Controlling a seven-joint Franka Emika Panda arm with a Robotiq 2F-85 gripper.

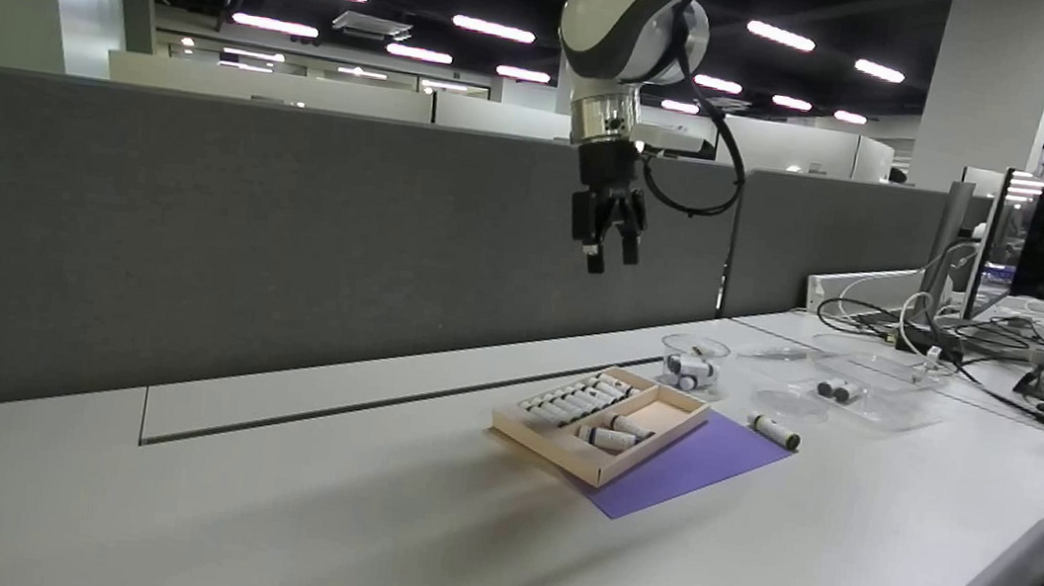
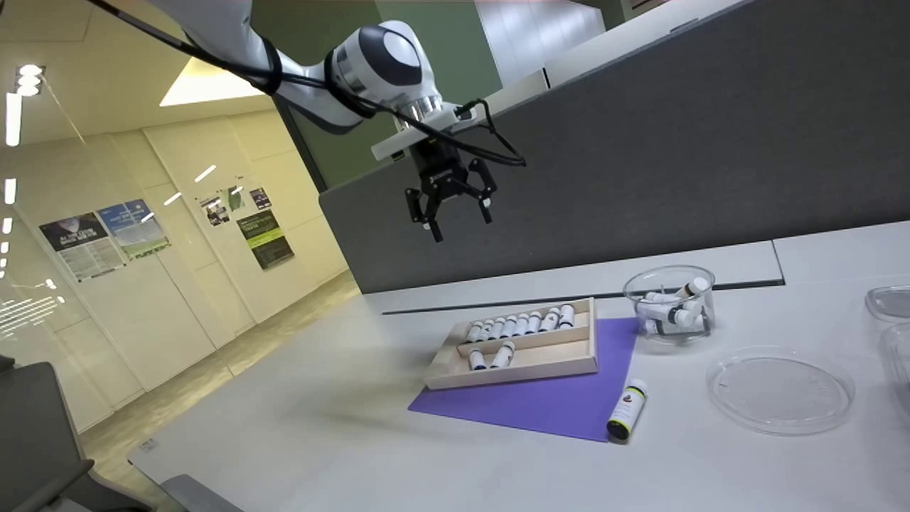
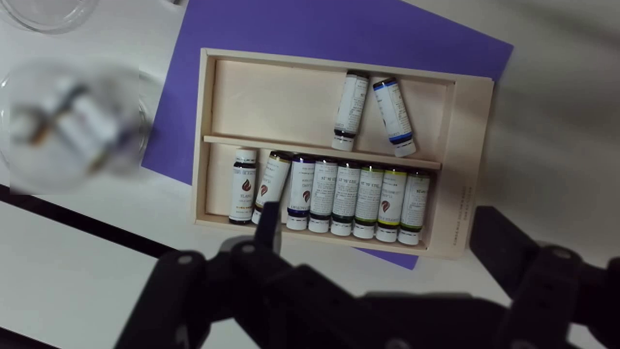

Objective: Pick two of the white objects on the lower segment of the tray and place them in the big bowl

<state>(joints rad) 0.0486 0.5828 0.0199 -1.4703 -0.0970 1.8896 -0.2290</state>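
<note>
Here lie our two white-labelled bottles [image 3: 351, 107], on their sides in the compartment that shows lower in both exterior views, so we read it as the lower segment of the tray [image 3: 266, 104]. They splay: dark bases nearly together, white caps apart, close to the divider [image 3: 286, 148]. We judge them stiff and light, perhaps glass and breakable, and, being round and smooth, quick to roll or slip! So we'd take one square across the label, mid-body or a touch toward the cap, where there's more finger room between the pair; gentle squeeze, and never by the cap. Across the divider sits a row of eight more bottles [image 3: 324, 194]. Under the tray runs a purple sheet [image 2: 526, 412], with a loose bottle [image 2: 628, 410] just beside it. High above the tray hangs the gripper [image 2: 462, 224], fingers spread wide, nothing between them; neither bottle is in hand. And farther out, the deep clear vessel of bottles, our best guess for the big bowl, with a wide, shallow dish near it.
</note>
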